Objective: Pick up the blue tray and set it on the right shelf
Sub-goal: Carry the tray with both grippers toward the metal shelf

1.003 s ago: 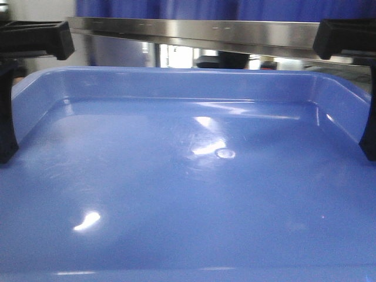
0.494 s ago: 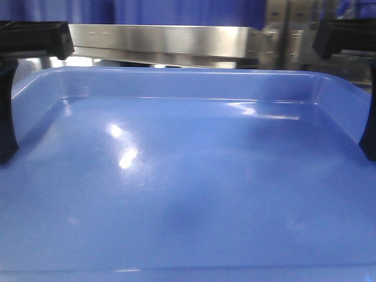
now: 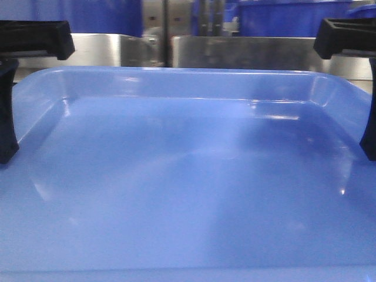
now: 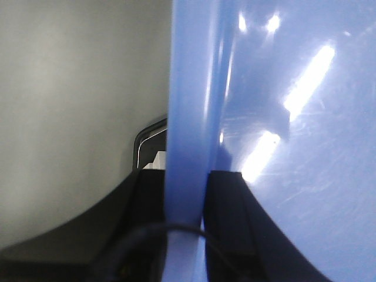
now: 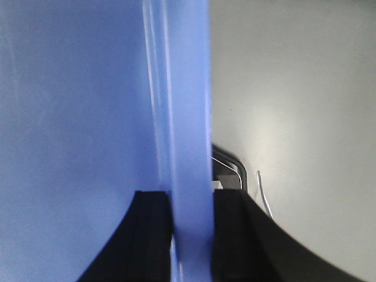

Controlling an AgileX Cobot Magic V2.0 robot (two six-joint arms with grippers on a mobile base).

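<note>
**Blue tray** [image 3: 188, 176]. Glossy, shallow, with rounded corners. It fills nearly the whole front view, level and open side up. It is clamped at both short ends, one gripper to each. Its far rim sits just in front of the steel rails behind, and contact cannot be judged.

**Right shelf** [image 3: 247, 54]. A brushed steel front rail along the top of the front view, right of a dark upright [image 3: 166, 32]. A second steel rail [image 3: 100, 48] runs to the left of that upright. Only the front view shows any of these.

**Dark-blue bin** [image 3: 294, 16]. Upper right, above the rail. A blue mass at upper left is too blurred to name.

**Grey surface** [image 4: 76, 88]. Plain and pale, it lies outside the tray in both wrist views. Floor or wall cannot be told.

**Left gripper** [image 4: 188, 200]. Black. The front view gives only a blocky outline at the tray's left end. The wrist view shows the rim edge-on, with the fingers [image 4: 226, 205] pressed to both of its faces. Bright reflections streak the tray floor there.

**Right gripper** [image 5: 191, 217]. Black, mirrored at the tray's right end. In its wrist view the fingers [image 5: 153, 223] pinch the rim from both sides.

**Cable** [image 4: 176, 228]. Thin and dark, arcing across the rim near the left gripper.

**Wire** [image 5: 262, 194]. A fine pale strand just right of the right gripper.
</note>
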